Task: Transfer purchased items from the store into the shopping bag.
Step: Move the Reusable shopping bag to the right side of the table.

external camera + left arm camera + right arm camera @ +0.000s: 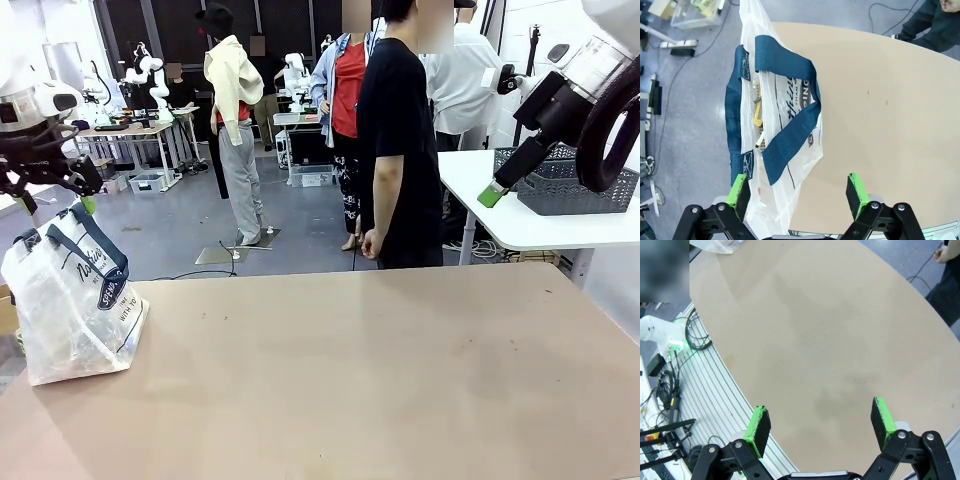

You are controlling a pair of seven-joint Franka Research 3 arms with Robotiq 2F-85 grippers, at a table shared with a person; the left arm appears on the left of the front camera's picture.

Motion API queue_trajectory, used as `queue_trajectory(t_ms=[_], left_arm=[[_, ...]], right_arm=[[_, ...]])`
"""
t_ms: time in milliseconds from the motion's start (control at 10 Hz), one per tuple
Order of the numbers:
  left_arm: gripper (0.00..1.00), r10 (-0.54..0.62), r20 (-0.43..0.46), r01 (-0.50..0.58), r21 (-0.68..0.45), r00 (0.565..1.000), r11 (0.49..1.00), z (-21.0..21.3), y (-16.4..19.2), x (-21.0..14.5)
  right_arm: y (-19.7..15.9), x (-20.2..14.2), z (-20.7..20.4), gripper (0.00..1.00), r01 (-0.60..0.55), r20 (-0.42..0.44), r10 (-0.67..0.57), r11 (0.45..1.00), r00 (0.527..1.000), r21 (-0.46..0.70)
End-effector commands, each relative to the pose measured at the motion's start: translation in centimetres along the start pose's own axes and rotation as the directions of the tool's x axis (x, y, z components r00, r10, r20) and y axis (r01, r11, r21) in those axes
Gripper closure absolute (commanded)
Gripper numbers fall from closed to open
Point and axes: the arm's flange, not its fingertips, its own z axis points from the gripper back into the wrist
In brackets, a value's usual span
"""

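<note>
Left wrist view gives us our left gripper [797,192] with its fingers [738,191] spread wide and nothing between them, hanging over the shopping bag [780,130]. The bag sits just ahead of those fingers at the table's [880,110] edge, mouth open, and a small yellow-and-black object [758,112] lies inside. Our right gripper [821,424] also stands wide apart and bare above the tabletop. Beyond its fingertips stands a person [398,150].
</note>
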Motion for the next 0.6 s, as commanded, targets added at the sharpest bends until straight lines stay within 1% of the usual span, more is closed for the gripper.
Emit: queue_trajectory(t_ms=[0, 300, 400, 500], left_arm=[[0.00, -0.007, 0.013, 0.007, -0.005, 1.000, 1.000, -0.2, 0.1, 0.0], [0.00, 0.000, 0.000, 0.000, 0.000, 1.000, 1.000, 0.0, 0.0, 0.0], [0.00, -0.105, -0.068, 0.105, -0.006, 0.992, 0.994, 1.0, -1.0, -0.3], [0.00, -0.177, -0.092, 0.177, -0.006, 0.980, 0.984, 1.8, -1.8, -0.3]], right_arm=[[0.2, 0.0, -0.1, 0.00, 0.008, -0.005, -0.008, 1.000, 1.000, -0.004], [0.2, 0.0, -0.1, 0.00, 0.008, -0.005, -0.008, 1.000, 1.000, -0.004], [0.2, 0.0, -0.1, 0.00, 0.008, -0.005, -0.008, 1.000, 1.000, -0.004], [0.2, 0.0, -0.1, 0.00, 0.008, -0.005, -0.008, 1.000, 1.000, -0.004]])
